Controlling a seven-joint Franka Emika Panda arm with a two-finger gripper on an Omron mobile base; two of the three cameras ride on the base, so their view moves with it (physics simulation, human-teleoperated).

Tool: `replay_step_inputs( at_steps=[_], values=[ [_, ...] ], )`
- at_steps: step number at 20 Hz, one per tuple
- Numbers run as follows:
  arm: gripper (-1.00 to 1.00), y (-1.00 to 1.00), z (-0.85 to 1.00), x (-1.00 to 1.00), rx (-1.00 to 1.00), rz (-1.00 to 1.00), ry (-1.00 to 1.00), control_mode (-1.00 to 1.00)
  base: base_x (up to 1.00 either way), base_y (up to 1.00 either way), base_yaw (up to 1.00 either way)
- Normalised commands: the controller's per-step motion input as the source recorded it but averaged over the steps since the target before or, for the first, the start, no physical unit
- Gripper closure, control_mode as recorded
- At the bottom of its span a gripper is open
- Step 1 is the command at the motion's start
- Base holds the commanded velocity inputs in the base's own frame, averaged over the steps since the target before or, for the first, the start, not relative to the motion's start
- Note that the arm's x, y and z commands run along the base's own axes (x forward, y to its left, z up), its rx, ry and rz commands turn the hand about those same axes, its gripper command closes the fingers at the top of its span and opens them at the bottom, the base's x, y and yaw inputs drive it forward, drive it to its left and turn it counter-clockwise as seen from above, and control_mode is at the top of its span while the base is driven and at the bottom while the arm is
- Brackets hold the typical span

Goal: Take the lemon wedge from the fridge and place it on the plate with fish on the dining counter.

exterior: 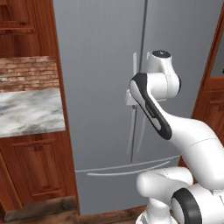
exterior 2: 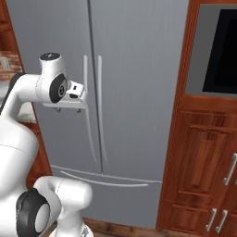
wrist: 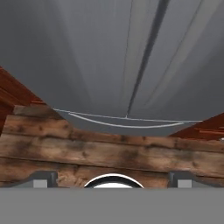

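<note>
The grey fridge (exterior: 100,87) stands straight ahead with both doors shut, its long curved silver handles (exterior 2: 92,106) meeting at the centre seam. The lemon wedge is hidden. The plate and the dining counter are out of view. My gripper (exterior 2: 68,109) hangs just in front of the left door, beside the handles at mid height, and points down. In the hand view my gripper (wrist: 112,179) is open, its two finger tips (wrist: 41,179) far apart with nothing between them. Below it that view runs down the fridge front (wrist: 109,57) to the freezer drawer handle (wrist: 122,124).
A marble-topped cabinet (exterior: 30,111) with a brick wall behind it stands left of the fridge. Red-brown wood cabinets (exterior 2: 203,162) with a dark built-in oven (exterior 2: 222,46) flank its right side. Wooden floor (wrist: 109,153) lies at the fridge's foot.
</note>
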Motion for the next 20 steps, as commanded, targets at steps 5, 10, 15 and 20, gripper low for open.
replay_step_inputs(
  at_steps=[5,10,15,20],
  values=[
    [-1.00,0.00,0.00,0.00,0.00,0.00,0.00,1.00,-0.23,-0.28,-0.01],
    [-1.00,0.00,0.00,0.00,0.00,0.00,-0.06,-1.00,0.00,-0.01,0.00],
    [-1.00,0.02,0.00,0.24,0.01,-0.02,-0.29,-1.00,0.00,0.00,0.00],
    [-1.00,0.00,-0.06,0.85,0.09,-0.01,-0.20,-1.00,0.00,0.00,0.00]
  ],
)
